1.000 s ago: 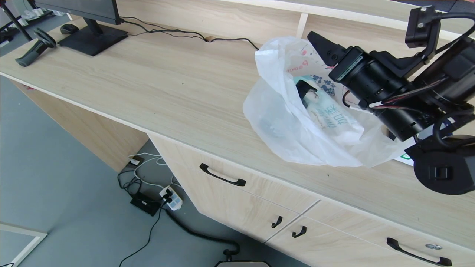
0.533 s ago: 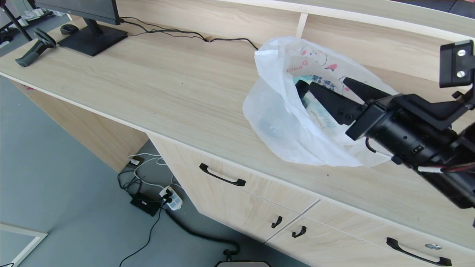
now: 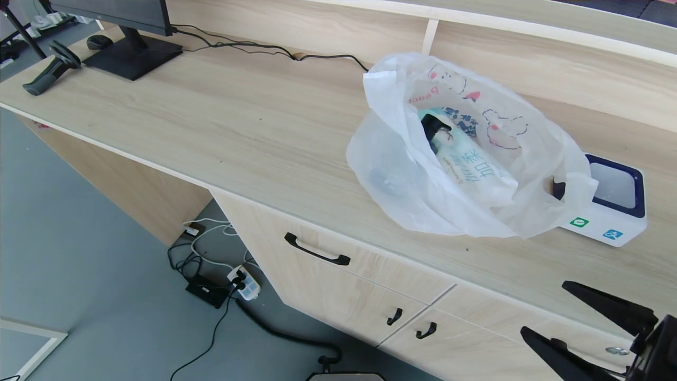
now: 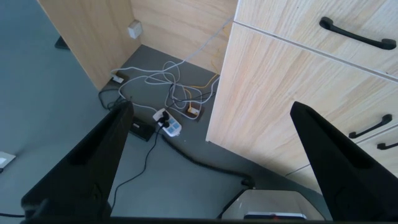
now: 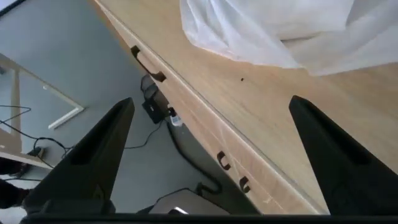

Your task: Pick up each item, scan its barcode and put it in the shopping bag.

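Observation:
A white translucent shopping bag [image 3: 423, 185] lies open on the wooden counter [image 3: 238, 121]. Inside it rests a pale bottle [image 3: 468, 164] with a black cap. My right gripper [image 3: 545, 309] hangs open and empty in front of the counter's front edge, below and right of the bag. In the right wrist view, the right gripper [image 5: 211, 102] is spread wide, with the bag [image 5: 292, 31] beyond it on the counter. My left gripper [image 4: 211, 107] is open and empty, low beside the drawer fronts [image 4: 292, 93], over the floor.
A white and blue scanner box [image 3: 608, 211] sits right of the bag, touching it. A handheld scanner [image 3: 50, 69] and a monitor stand [image 3: 132, 53] are at the far left. Drawers with black handles [image 3: 316, 250] lie under the counter. Cables and a power strip [image 3: 240, 280] are on the floor.
My right gripper, which was over the bag, has swung down and back past the counter's front edge, open and empty. The bag and bottle have stayed put.

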Controlling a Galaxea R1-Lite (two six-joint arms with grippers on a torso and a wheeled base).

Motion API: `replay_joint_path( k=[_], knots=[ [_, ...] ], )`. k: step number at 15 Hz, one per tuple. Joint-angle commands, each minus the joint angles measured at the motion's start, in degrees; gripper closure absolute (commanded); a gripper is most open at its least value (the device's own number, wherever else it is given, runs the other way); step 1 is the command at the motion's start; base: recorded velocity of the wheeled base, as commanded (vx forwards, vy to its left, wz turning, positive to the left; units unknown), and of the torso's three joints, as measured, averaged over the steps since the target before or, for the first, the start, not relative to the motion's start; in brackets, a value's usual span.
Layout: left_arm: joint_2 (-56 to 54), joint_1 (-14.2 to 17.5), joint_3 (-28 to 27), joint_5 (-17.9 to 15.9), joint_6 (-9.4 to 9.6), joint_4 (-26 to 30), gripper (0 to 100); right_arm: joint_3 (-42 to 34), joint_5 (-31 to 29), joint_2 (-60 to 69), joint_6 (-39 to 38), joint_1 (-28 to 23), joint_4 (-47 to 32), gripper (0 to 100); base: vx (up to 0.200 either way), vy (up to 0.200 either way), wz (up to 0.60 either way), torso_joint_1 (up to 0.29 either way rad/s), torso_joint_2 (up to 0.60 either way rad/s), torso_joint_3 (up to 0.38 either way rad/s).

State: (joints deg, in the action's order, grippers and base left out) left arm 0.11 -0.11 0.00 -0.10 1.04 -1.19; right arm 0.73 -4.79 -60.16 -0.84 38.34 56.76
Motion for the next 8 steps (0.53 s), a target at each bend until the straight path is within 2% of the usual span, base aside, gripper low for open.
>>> replay_joint_path(
  k=[1,2,3,4,5,7,8],
  knots=[
    [-0.02,0.02,0.00,0.01,0.02,-0.04,0,-0.56,-0.48,17.27,3.83,7.45,-18.79,0,0.000,0.000,0.00,0.000,0.00,0.000],
    [-0.02,0.02,0.00,0.01,0.02,-0.04,0,-0.29,-0.48,23.51,5.32,7.98,-27.49,0,0.000,0.000,0.00,0.000,0.00,0.000],
    [-0.02,-0.07,0.00,0.01,0.02,-0.04,0,0.06,-0.75,26.15,5.76,7.80,-31.71,0,0.000,0.000,0.00,0.000,0.00,0.000],
    [-0.02,-0.07,0.00,0.01,0.02,-0.04,0,3.22,-4.79,30.45,5.76,5.34,-41.29,0,0.000,0.000,0.00,0.000,0.00,0.000],
    [-0.02,-0.07,0.00,0.01,0.02,-0.04,0,4.72,-6.02,31.42,4.88,2.97,-44.19,0,0.000,0.000,0.00,0.000,0.00,0.000],
    [-0.02,0.02,0.00,0.01,0.02,-0.04,0,4.72,-7.51,31.60,3.30,-5.56,-45.25,0,0.000,0.000,0.00,0.000,0.00,0.000],
    [-0.02,-0.07,0.00,0.01,0.02,-0.12,0,5.07,-7.69,31.60,2.95,-18.83,-45.51,0,0.000,0.000,0.00,0.000,0.00,0.000]
  ],
)
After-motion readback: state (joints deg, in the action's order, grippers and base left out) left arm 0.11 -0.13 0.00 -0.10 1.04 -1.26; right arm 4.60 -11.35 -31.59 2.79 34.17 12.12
